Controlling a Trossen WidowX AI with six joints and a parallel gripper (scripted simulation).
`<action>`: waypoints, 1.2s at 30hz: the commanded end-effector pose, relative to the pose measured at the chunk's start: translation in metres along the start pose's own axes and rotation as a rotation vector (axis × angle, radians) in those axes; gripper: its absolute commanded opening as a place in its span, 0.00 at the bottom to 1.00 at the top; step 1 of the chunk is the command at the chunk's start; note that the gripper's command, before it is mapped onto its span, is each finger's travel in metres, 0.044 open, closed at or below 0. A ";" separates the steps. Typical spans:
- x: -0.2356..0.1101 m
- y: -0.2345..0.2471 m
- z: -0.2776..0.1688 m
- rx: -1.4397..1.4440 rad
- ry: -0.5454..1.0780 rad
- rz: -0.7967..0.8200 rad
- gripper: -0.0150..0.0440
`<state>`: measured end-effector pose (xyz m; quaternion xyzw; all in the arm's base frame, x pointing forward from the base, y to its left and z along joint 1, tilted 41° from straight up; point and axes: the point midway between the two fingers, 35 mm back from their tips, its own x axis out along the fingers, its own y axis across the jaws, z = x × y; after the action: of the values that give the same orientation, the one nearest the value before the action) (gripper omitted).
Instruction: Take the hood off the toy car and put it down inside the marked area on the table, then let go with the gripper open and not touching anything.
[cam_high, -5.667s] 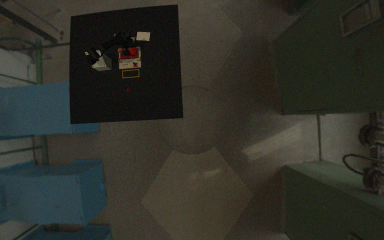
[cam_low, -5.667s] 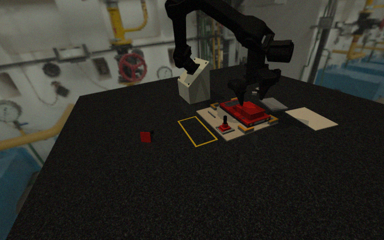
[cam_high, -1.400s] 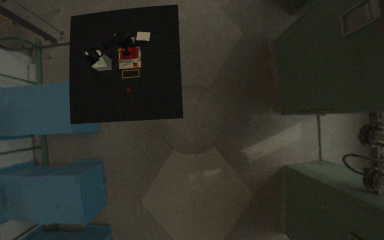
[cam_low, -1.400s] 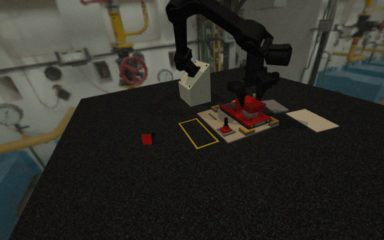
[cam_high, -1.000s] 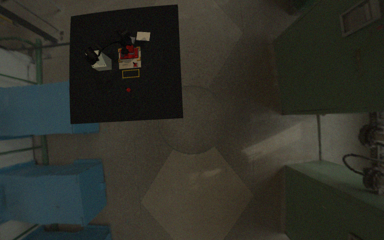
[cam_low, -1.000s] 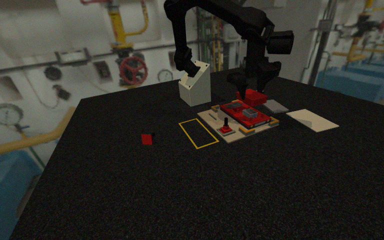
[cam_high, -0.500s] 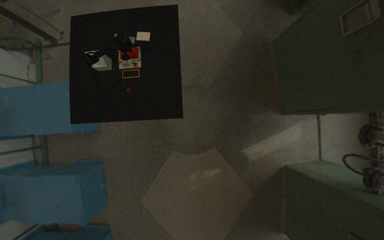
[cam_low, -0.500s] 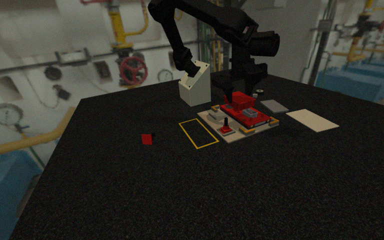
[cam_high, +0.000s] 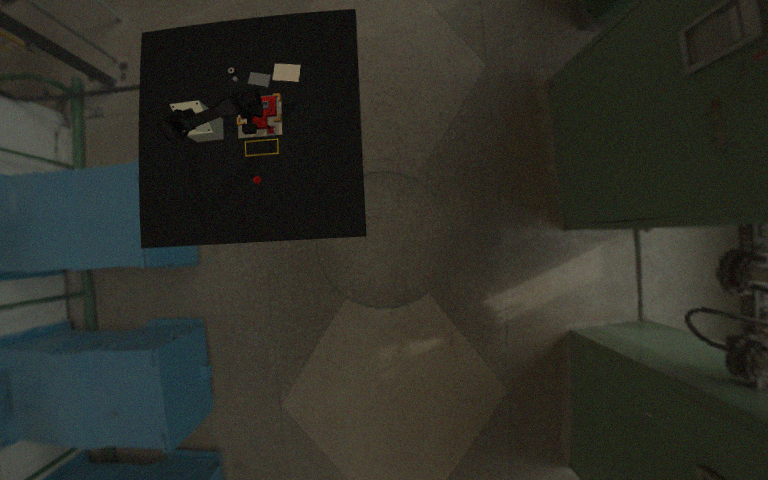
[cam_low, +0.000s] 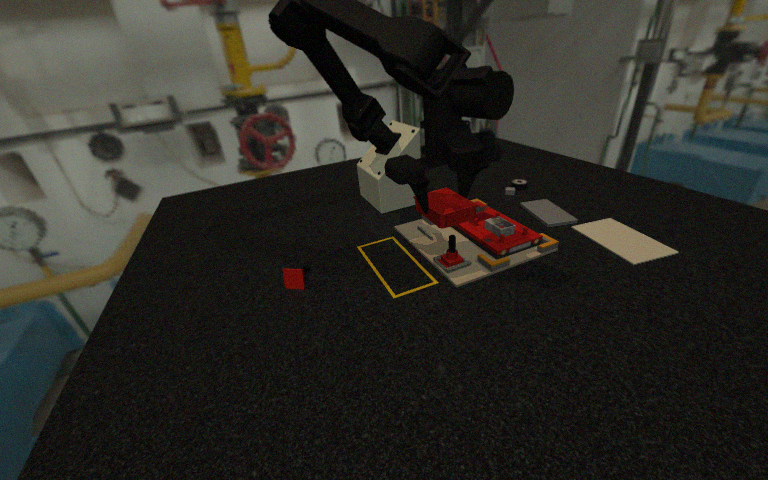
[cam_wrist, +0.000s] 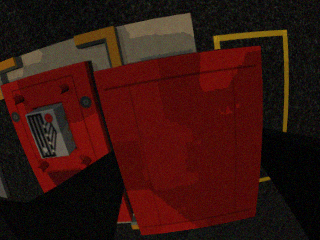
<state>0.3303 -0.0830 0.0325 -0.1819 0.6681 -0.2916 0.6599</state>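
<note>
My gripper (cam_low: 445, 195) is shut on the red hood (cam_low: 450, 207) (cam_wrist: 180, 140) and holds it beside the toy car, above the free part of the baseplate towards the marked area. The red toy car (cam_low: 502, 235) (cam_wrist: 56, 130) (cam_high: 267, 110) sits on a pale baseplate (cam_low: 470, 271) with orange corner marks; a grey engine block shows on its top. The marked area, a yellow rectangle outline (cam_low: 370, 267) (cam_high: 261, 153) (cam_wrist: 284, 80), lies on the black table (cam_low: 339, 367) just left of the baseplate. In the wrist view the hood fills the middle and covers part of the rectangle.
A small red-and-black post (cam_low: 451, 254) stands on the baseplate's front corner. A white wedge block stands behind the car. A grey plate (cam_low: 548, 212), a cream plate (cam_low: 624, 240) and small grey parts (cam_low: 518, 183) lie to the right. A red tile (cam_low: 293, 278) lies left.
</note>
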 end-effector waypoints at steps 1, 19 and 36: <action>-0.001 -0.020 -0.006 -0.005 -0.001 -0.006 0.25; -0.003 -0.088 -0.032 0.000 0.000 -0.027 0.25; 0.005 -0.091 -0.033 0.000 0.001 -0.027 0.25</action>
<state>0.2863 -0.1487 0.0878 -0.1881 0.6639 -0.3018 0.6578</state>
